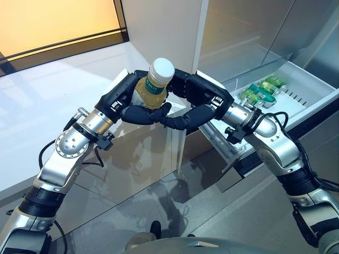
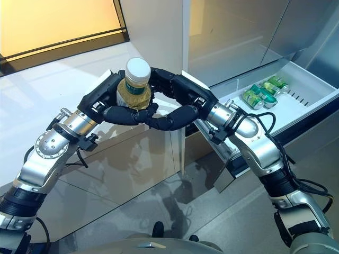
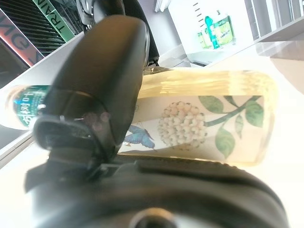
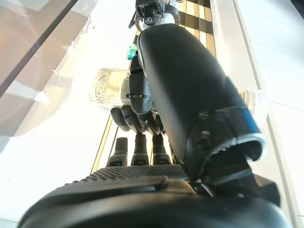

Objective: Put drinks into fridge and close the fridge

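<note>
While the left hand clasps it, one tea bottle, white cap, flower-and-leaf label, held above the floor, left hand fingers curled round it, three green cans in fridge drawer, print unreadable

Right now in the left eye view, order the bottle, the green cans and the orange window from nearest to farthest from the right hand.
1. Bottle: held in the left hand, close beside the open right hand.
2. Green cans: in the open drawer, on the robot's right.
3. Orange window: far upper left, beyond the left hand.
</note>
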